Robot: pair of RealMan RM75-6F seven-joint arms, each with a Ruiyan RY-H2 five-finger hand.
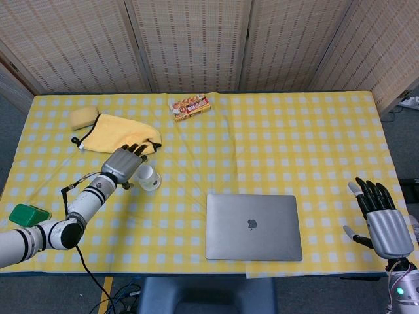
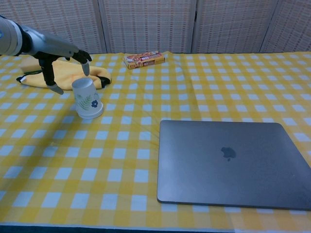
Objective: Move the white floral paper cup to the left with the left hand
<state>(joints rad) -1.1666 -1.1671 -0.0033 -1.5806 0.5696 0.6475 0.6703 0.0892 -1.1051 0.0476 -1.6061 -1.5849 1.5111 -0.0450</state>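
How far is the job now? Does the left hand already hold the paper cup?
Done: the left hand has reached the white floral paper cup. In hand: its fingers are spread beside and over the cup, with no grip visible. Left: grasp the cup, which stands upside down near the yellow cloth, and move it left.
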